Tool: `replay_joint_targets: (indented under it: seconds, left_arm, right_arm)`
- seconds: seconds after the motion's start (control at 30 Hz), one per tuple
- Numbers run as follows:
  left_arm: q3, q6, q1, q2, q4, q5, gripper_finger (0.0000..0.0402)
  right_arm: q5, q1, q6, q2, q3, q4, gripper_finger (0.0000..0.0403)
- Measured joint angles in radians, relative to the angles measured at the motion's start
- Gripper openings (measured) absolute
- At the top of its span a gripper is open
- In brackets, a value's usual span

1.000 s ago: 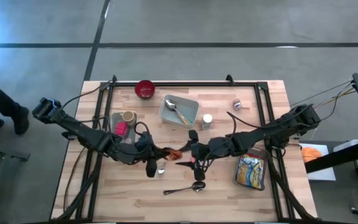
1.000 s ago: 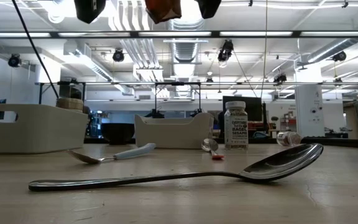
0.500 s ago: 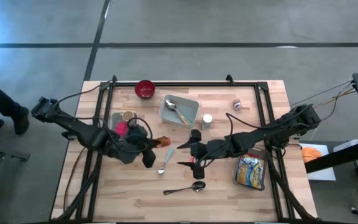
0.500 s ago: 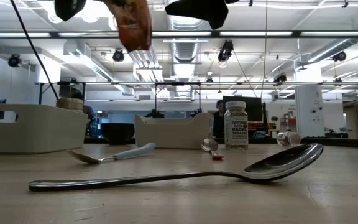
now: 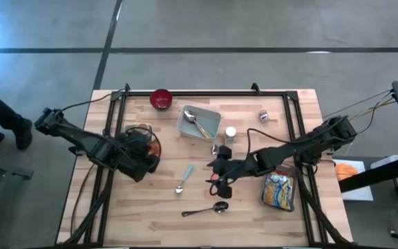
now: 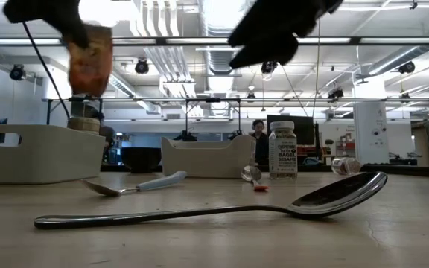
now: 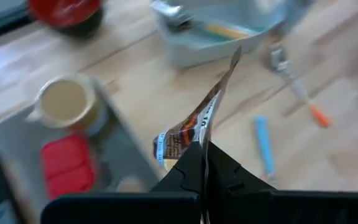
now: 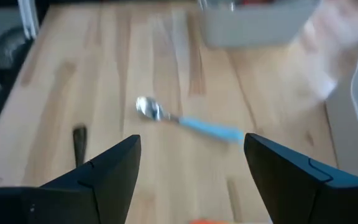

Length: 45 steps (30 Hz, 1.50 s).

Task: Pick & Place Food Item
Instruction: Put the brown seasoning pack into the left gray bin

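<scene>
Above the wooden worktop, the left gripper hangs over the grey tray, jaws pressed together, pinching a snack packet by its edge. The right gripper hovers mid-worktop, jaws spread wide and empty, to the right of the blue-handled spoon.

Left gripper clamped, raised, left of frame centre. Right gripper fingers spread, empty, hovers mid-frame.

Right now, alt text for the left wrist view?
The left gripper, jaws shut, holds a crinkled snack packet above a wooden table. Beneath sit a grey tray with a cup and a red item, and a blue-handled spoon.
</scene>
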Motion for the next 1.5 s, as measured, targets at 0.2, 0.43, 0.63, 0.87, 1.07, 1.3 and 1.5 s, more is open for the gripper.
replay_joint_targets:
  seconds: [0.2,0.43,0.63,0.87,1.07,1.3,1.5]
  left_arm:
    - [-0.044,-0.183,0.0,0.001,-0.14,0.112,0.0]
    - [-0.052,-0.292,0.004,0.002,-0.187,0.153,0.0]
    - [-0.052,-0.309,0.032,0.002,-0.204,0.174,0.0]
    - [-0.079,-0.352,0.033,0.002,-0.24,0.249,0.0]
    - [-0.166,-0.393,0.031,0.002,-0.234,0.301,0.0]
    - [-0.228,-0.428,0.03,0.002,-0.2,0.313,0.0]
    - [-0.275,-0.461,0.03,0.002,-0.133,0.31,0.0]
  right_arm:
    - [0.001,0.032,0.046,0.0,-0.055,-0.019,0.0283]
    - [0.002,0.045,0.087,0.0,-0.108,0.01,0.0283]
    - [0.002,0.045,0.093,0.0,-0.127,0.027,0.0283]
    - [-0.001,0.05,0.093,0.0,-0.127,0.029,0.0283]
    - [-0.002,0.054,0.093,0.0,-0.127,0.029,0.0283]
    - [-0.009,0.06,0.09,0.0,-0.127,0.029,0.0283]
    - [-0.009,0.06,0.09,0.0,-0.127,0.029,0.0283]
